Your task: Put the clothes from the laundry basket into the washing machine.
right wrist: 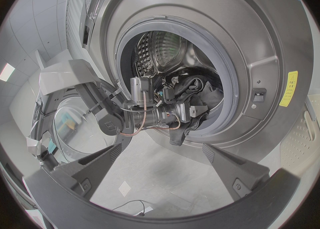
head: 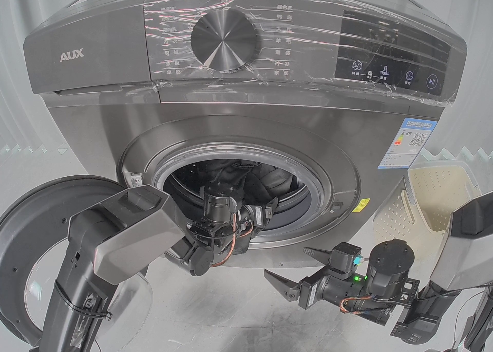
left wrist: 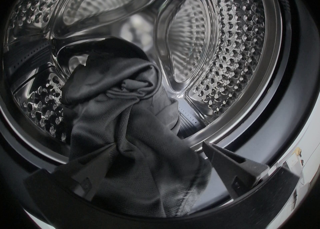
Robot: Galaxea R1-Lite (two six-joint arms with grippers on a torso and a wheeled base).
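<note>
Clothes [head: 267,176] first, in the head view: one dark heap inside the drum of the single washing machine [head: 246,111]; how many pieces are in it, I cannot tell. One round door [head: 46,224] stands swung wide on the robot's left, leaving the mouth unblocked. The left arm reaches into that mouth at its lower edge. The right gripper [head: 286,261] hangs low in front of the machine, above the floor [head: 215,307], well apart from the opening, its two fingers spread with nothing between them. One cream laundry basket [head: 441,188] leans beside the machine on the robot's right.

Left wrist view now, looking into the drum [left wrist: 230,39]: the left gripper [left wrist: 158,146] has its two fingers [left wrist: 233,169] spread wide. The dark fabric bunches up between them and drapes over one finger, while the other stands bare. The perforated wall and one paddle show plenty of open room above and behind the heap.

Right wrist view: two spread fingers frame bare floor with one thin cable [right wrist: 133,206] lying on it. Across the gap, the left gripper sits at the lower lip of the opening. A fold of dark cloth spills out over the grey door seal [right wrist: 230,72] and hangs below the rim.
</note>
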